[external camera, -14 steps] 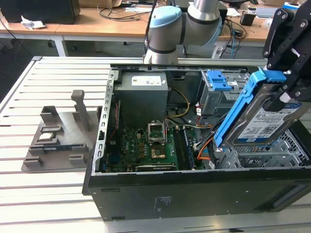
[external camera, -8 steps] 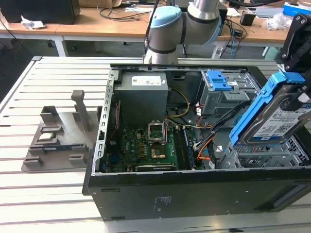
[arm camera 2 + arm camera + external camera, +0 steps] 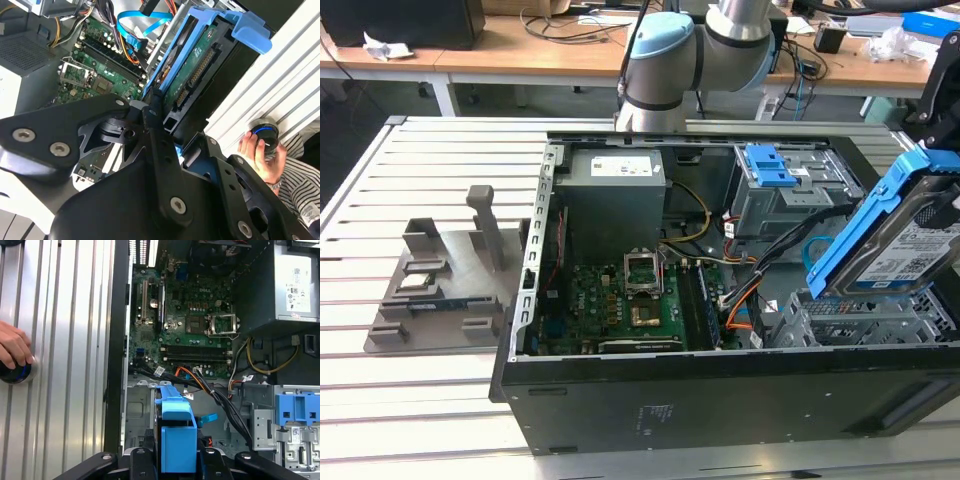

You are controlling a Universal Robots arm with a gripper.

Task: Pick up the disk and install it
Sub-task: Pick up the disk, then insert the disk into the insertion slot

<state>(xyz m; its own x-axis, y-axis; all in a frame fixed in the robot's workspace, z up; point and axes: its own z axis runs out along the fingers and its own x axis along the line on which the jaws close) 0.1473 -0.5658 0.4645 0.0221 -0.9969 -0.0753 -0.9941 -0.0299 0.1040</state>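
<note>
Gripper [image 3: 177, 459]: clamps disk [image 3: 910, 240] across blue carrier rail [image 3: 857, 225]. Likely rigid, dense, shock-sensitive; hold by rail edges, never faces.

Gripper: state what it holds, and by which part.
The gripper holds the disk, clamped at one end of its blue carrier, tilted over the drive cage.
</note>
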